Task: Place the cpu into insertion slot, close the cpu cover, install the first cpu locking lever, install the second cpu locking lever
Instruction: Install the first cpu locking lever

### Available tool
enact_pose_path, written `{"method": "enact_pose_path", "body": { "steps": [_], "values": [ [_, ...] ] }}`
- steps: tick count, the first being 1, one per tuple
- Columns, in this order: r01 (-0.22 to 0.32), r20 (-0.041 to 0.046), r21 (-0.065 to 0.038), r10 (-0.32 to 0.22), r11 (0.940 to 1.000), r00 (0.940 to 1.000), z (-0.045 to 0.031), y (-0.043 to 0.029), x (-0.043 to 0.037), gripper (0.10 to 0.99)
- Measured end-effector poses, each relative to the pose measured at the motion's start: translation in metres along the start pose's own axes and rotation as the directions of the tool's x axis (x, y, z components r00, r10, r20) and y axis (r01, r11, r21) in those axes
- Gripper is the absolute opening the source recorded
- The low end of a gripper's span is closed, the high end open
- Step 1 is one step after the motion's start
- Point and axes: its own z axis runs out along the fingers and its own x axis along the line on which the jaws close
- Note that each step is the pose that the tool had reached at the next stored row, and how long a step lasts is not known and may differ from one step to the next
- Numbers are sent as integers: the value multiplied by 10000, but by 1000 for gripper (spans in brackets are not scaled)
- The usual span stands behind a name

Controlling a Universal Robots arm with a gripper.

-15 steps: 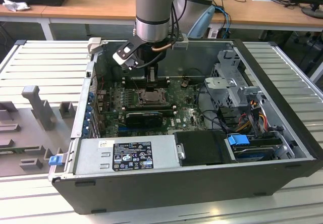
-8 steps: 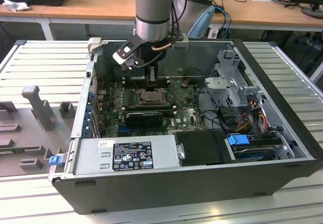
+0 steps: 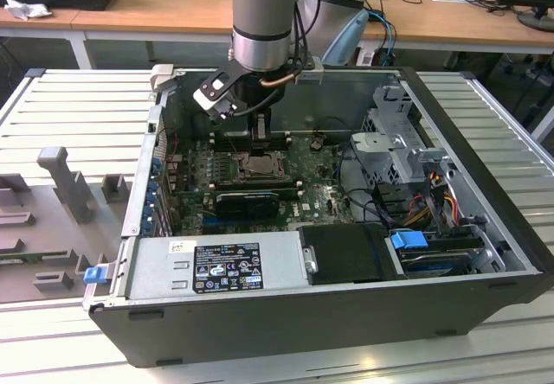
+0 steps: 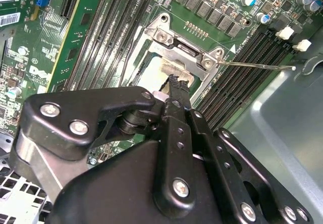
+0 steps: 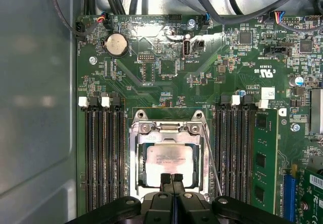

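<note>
2 fingertips [image 5: 165,179] of your gripper [image 5: 171,178] are clenched together, gripping nothing, at the edge of the cpu cover [image 5: 135,158]; the cpu [image 5: 169,158] lies in the insertion slot [image 5: 203,138]. Press squarely down, clear of the loose locking lever [image 5: 210,156].

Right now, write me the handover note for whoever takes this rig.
Gripper: shut, tips at the edge of the cpu cover in the first wrist view.
The cpu sits in the insertion slot; the cpu cover looks lowered over it.
Done: cpu placed, cover apparently down.
Left: one thin locking lever stands off the slot, unlatched. I cannot tell the other lever's state.
</note>
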Motion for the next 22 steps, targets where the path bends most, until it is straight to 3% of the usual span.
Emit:
{"method": "enact_pose_path", "body": {
  "steps": [11,20,22],
  "values": [
    [0,4,0,0,10000,10000,-42,0,1,106],
    [2,4,1,-2,10000,10000,-300,1,5,106],
    [4,3,0,-4,10000,10000,-325,1,5,106]
  ]
}}
